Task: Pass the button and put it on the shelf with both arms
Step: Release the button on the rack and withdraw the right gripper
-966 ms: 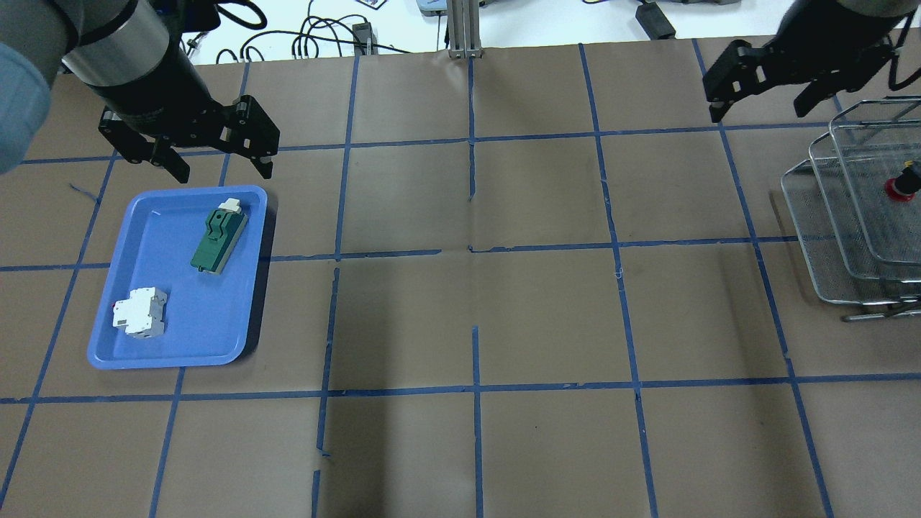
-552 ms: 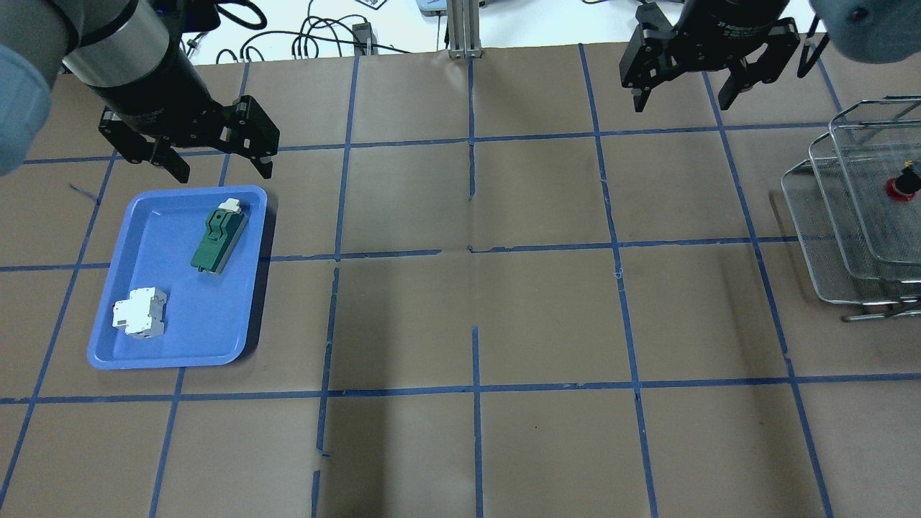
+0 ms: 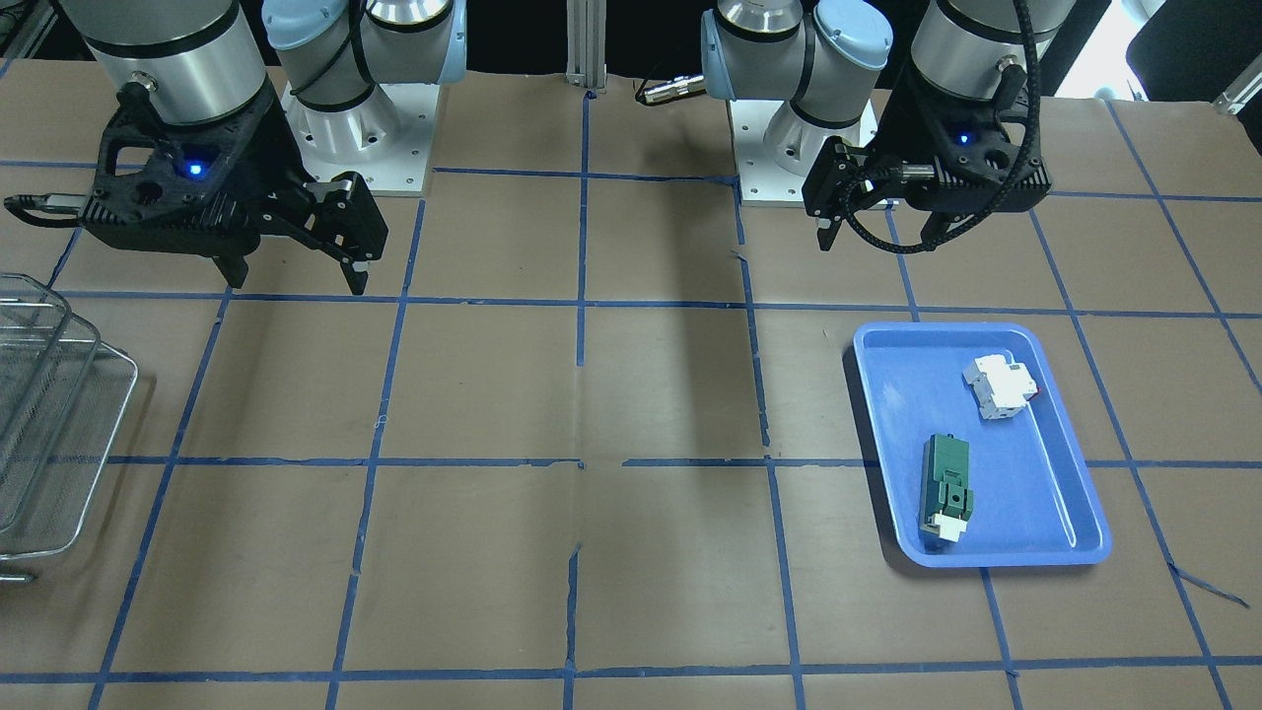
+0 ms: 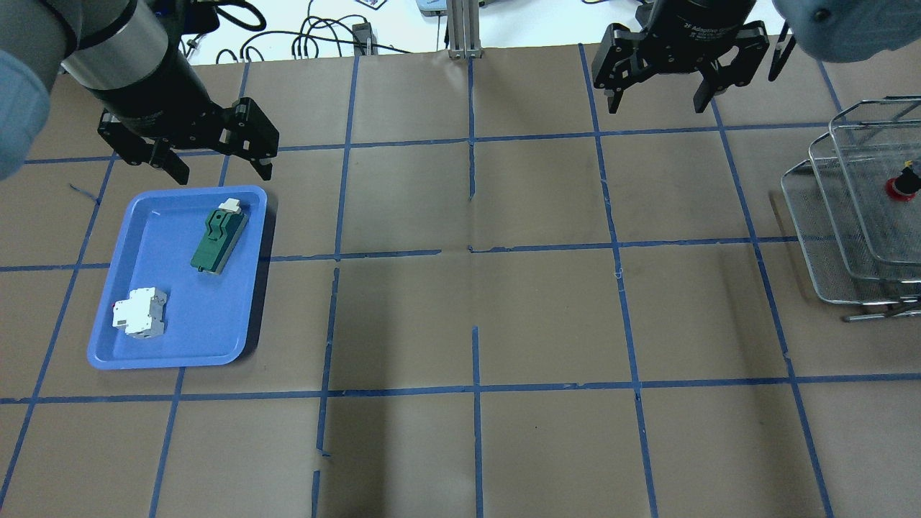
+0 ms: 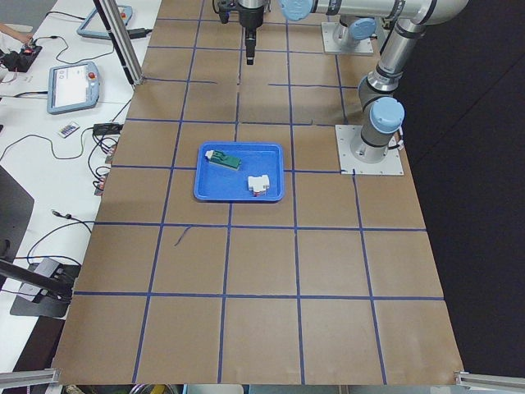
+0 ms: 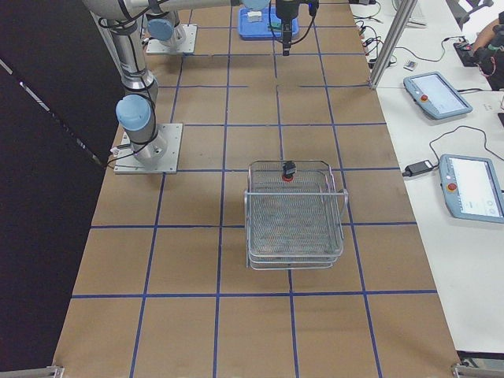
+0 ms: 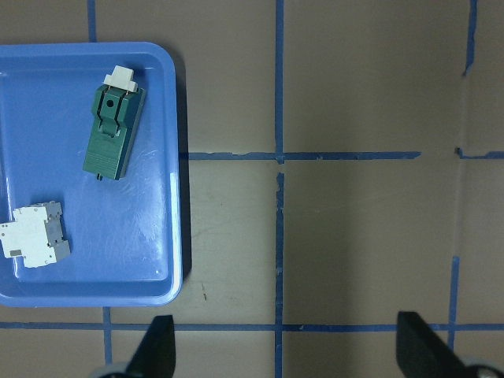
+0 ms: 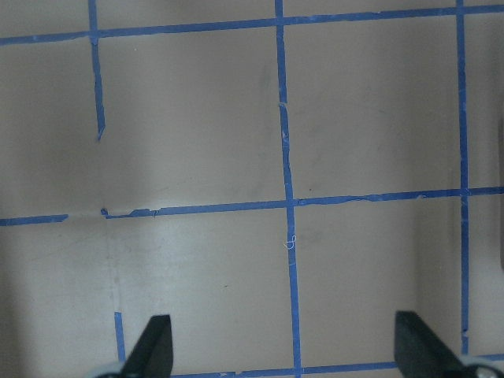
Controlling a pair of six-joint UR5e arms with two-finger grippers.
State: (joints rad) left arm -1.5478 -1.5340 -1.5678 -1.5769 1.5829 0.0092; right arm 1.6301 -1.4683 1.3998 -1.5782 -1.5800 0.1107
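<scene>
Red-capped button [image 4: 899, 188] with black body sits in the wire shelf [image 4: 820, 252]

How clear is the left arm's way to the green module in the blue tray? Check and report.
Probably yes. The left gripper hangs open close by the blue tray. The green module lies flat in it, uncovered and apart from the white breaker, so nothing seems to block a descent.
</scene>
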